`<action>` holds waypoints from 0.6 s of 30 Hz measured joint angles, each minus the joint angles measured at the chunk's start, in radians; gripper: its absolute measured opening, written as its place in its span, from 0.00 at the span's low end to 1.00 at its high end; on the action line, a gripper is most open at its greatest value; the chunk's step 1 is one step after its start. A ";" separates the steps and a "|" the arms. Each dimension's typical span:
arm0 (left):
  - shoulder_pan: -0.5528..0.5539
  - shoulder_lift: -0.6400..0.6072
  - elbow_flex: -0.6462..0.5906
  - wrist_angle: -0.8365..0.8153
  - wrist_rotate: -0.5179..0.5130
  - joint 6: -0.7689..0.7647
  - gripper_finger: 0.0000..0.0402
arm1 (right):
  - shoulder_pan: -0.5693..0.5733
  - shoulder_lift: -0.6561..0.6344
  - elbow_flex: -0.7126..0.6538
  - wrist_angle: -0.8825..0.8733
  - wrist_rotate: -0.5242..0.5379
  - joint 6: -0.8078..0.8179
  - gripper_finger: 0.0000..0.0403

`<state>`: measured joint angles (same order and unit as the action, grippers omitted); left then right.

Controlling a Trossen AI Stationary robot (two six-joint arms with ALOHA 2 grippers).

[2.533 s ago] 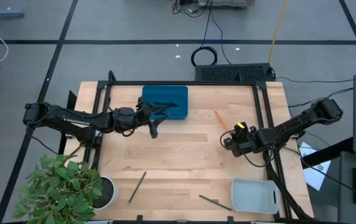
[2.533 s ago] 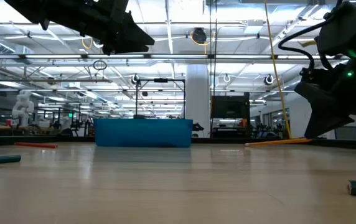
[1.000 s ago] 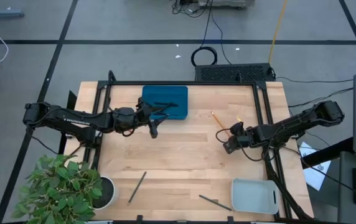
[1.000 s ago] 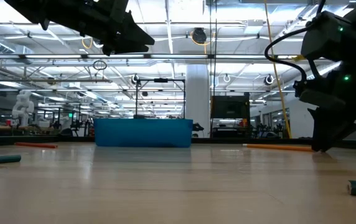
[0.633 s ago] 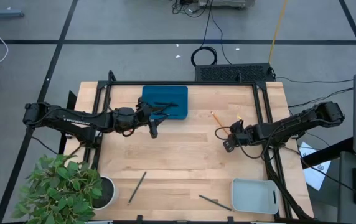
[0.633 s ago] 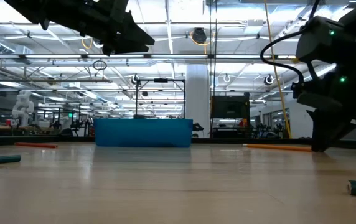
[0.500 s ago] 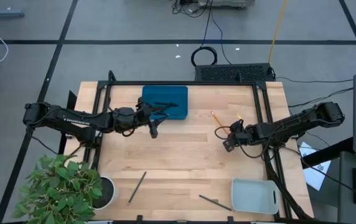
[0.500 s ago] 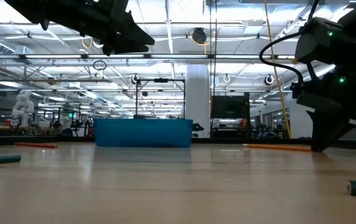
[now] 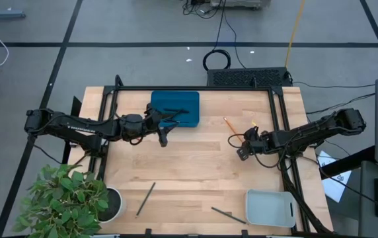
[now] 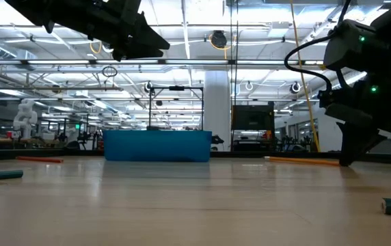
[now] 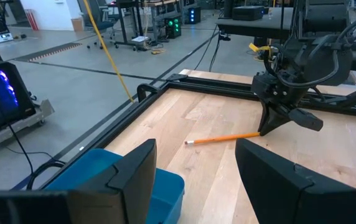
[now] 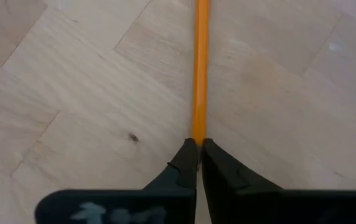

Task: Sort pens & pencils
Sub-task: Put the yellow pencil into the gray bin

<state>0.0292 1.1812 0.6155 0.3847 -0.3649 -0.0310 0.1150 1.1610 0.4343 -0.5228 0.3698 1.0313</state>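
An orange pencil lies flat on the wooden table right of centre; it also shows in the low view. My right gripper is down at the pencil's end nearer the table's right edge and is shut on it. My left gripper hangs open and empty above the table, just in front of the blue tray, which holds a few black pens. A red pencil lies on the table at the left of the low view. Two dark sticks lie near the front edge. My right gripper pinches the very end of the orange pencil between its two fingertips. The fingers come from above, slanting down from the table's right side. The pencil runs straight on from the fingertips and lies on the table.
A pale grey tray stands at the front right corner. A potted plant stands at the front left. A black frame runs along the table's far and side edges. Bare wood lies between the two arms.
My right gripper has come down and a little toward the table's left onto the orange pencil's end. In the last second it has hardly moved. The pencil stays on the table.
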 joint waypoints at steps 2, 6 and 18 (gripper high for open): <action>0.000 0.000 0.000 0.000 0.000 0.000 0.56 | 0.003 -0.004 -0.001 -0.001 0.000 -0.004 0.00; 0.000 0.000 0.000 0.000 0.000 0.001 0.56 | 0.018 -0.026 -0.003 -0.009 0.000 -0.006 0.00; 0.000 0.000 0.000 0.000 0.000 0.002 0.56 | 0.051 -0.175 -0.003 0.140 0.085 -0.108 0.00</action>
<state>0.0292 1.1812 0.6155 0.3843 -0.3652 -0.0292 0.1658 0.9856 0.4316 -0.3823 0.4552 0.9232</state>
